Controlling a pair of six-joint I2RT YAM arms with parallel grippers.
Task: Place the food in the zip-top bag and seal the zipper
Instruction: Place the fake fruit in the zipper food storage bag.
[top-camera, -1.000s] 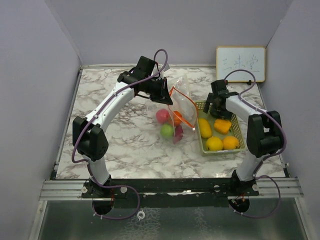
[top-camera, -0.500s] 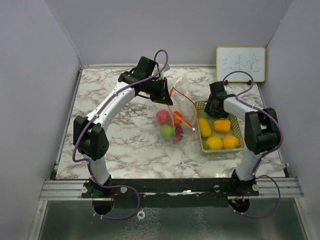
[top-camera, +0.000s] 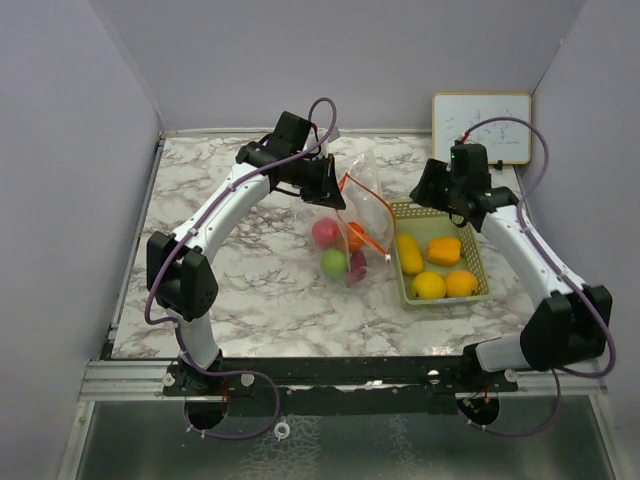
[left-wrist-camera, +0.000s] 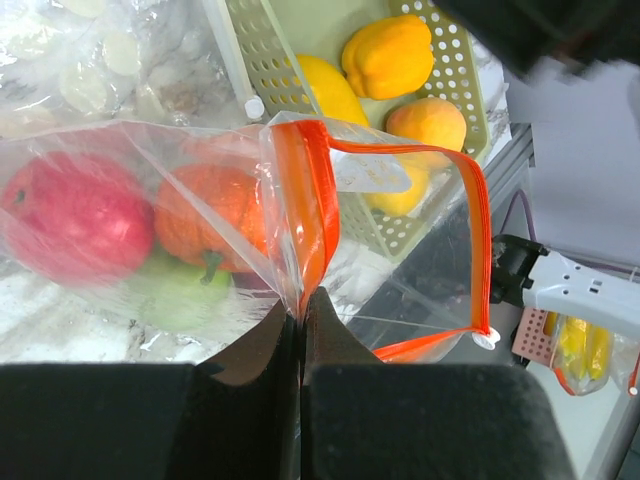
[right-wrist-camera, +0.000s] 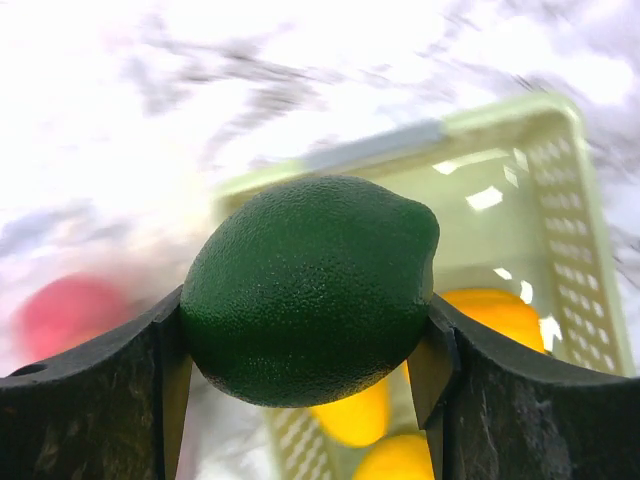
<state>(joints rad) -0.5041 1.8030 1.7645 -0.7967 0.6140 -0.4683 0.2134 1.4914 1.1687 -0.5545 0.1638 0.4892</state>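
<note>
A clear zip-top bag (top-camera: 362, 215) with an orange zipper (left-wrist-camera: 312, 205) stands open at mid-table. Inside it lie a pink-red fruit (left-wrist-camera: 70, 218), an orange one (left-wrist-camera: 205, 217) and a green one (top-camera: 333, 262). My left gripper (left-wrist-camera: 301, 318) is shut on the bag's zipper edge and holds the mouth up. My right gripper (right-wrist-camera: 305, 340) is shut on a dark green fruit (right-wrist-camera: 310, 288), raised above the far end of the basket (top-camera: 478, 262). Yellow and orange food (top-camera: 410, 255) lies in that basket.
The pale green mesh basket sits right of the bag. A small whiteboard (top-camera: 482, 127) leans on the back wall at the right. Grey walls close in the marble table (top-camera: 230, 290) on three sides.
The right gripper closed on the dark green fruit in the basket and lifted it up and back. The left arm and the bag have stayed put.
</note>
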